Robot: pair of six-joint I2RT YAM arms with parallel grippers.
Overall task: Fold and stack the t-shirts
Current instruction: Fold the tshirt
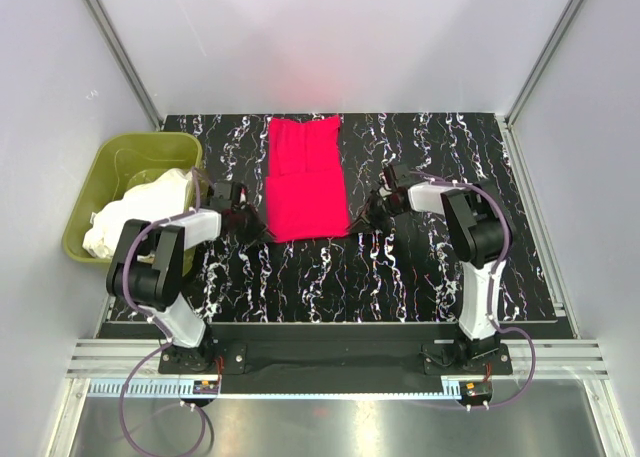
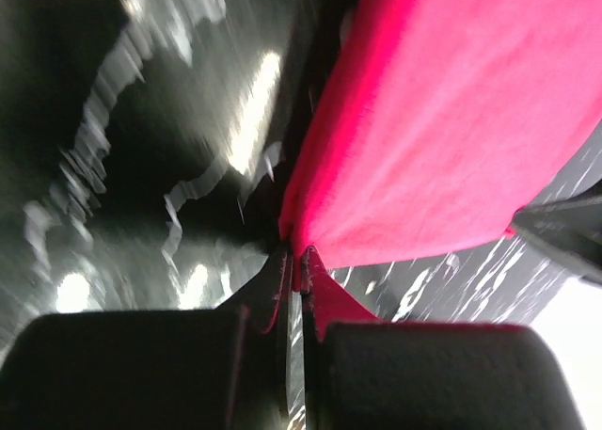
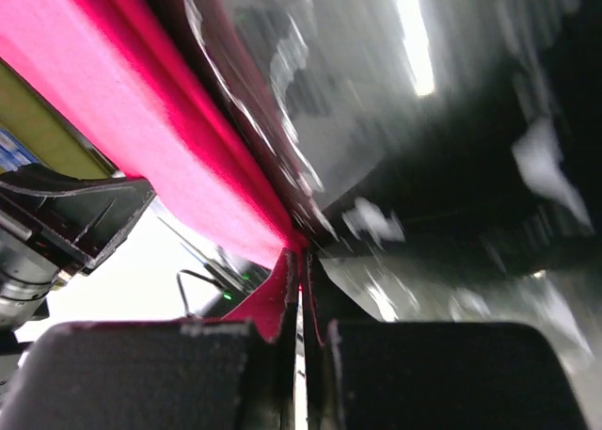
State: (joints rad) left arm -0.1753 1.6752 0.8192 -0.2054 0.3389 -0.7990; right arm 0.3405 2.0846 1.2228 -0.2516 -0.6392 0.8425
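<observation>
With the red shirt (image 1: 303, 180) flat on the bench (image 1: 420, 267) at upper centre, and the left hand (image 1: 243, 220) and right hand (image 1: 372, 212) each closed tight on one lower corner, both should stay low together and drag the shirt evenly toward the front edge of the bench.

Left edge: olive tub (image 1: 100, 167) obstructs; table (image 1: 430, 277) open right of red t-shirt (image 1: 303, 182).

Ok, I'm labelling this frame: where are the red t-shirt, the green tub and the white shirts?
red t-shirt (image 1: 303, 182): top view, middle of the cloth.
green tub (image 1: 88, 197): top view, left wall.
white shirts (image 1: 148, 195): top view, middle of the heap.
</observation>
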